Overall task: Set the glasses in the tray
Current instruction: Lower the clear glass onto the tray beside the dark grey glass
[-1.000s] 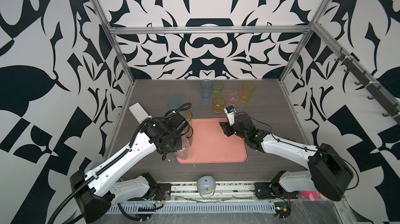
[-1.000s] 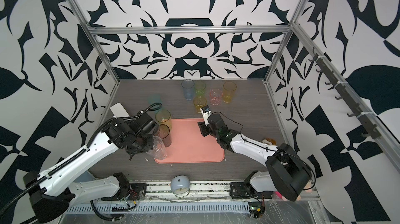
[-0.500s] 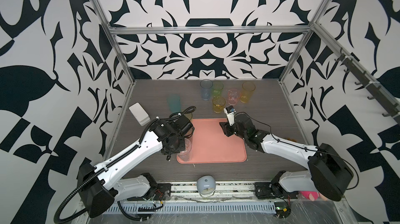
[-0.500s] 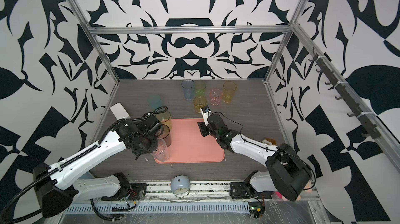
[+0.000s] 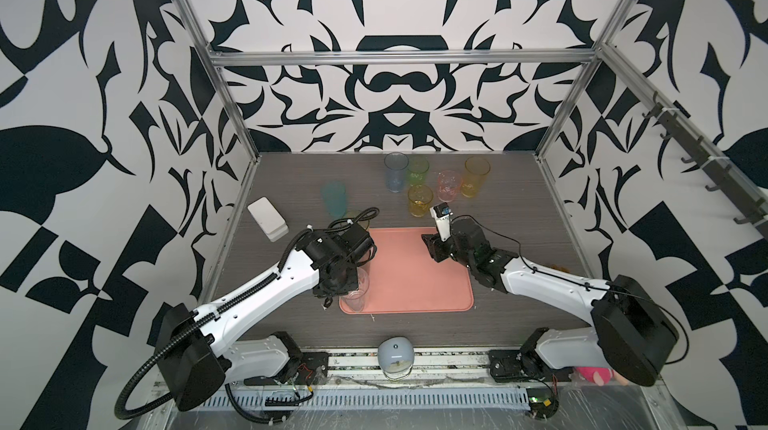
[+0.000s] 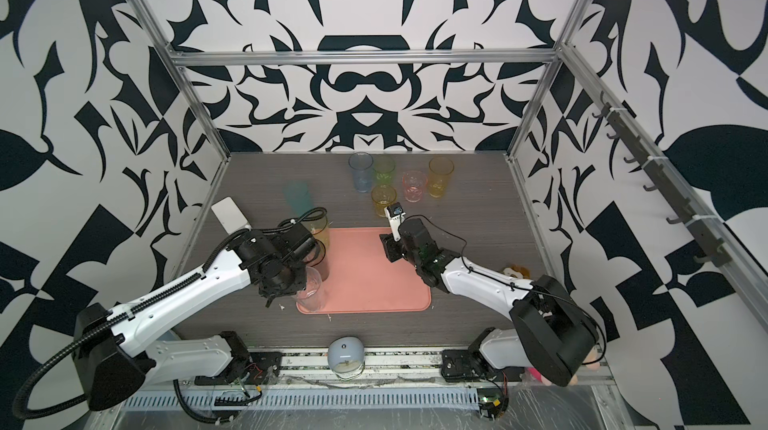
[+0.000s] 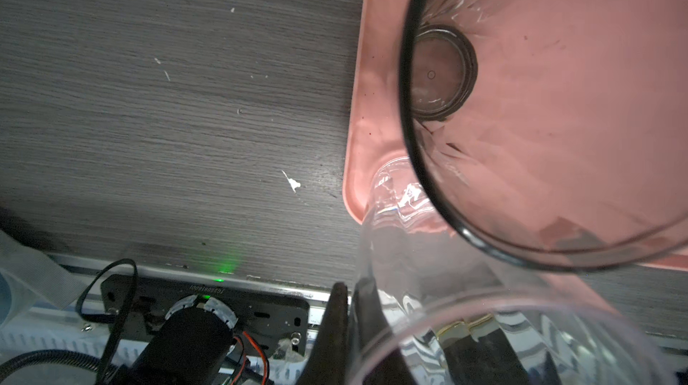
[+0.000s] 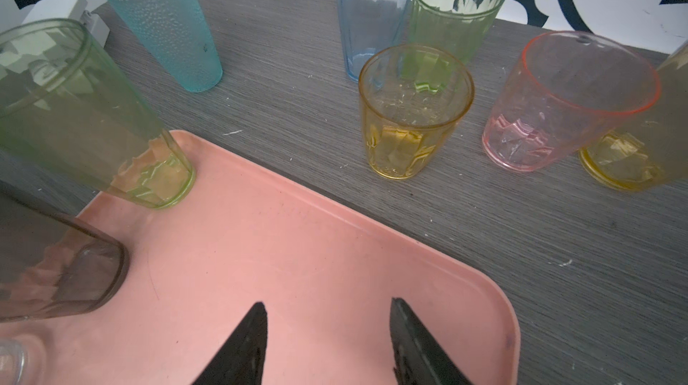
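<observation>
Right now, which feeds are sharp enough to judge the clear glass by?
Left wrist view: the clear glass is too close, blurred, smearing whatever lies behind it; green glow on the table. Right wrist view: sharp across the tray, outer glasses lean from lens distortion. In both top views: that glass is faint but outlined.

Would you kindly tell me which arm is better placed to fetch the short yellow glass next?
Right: the right hand hangs open and empty above the tray, facing the short yellow glass just beyond the far rim. The left hand is shut on the clear glass at the tray's near corner.
</observation>
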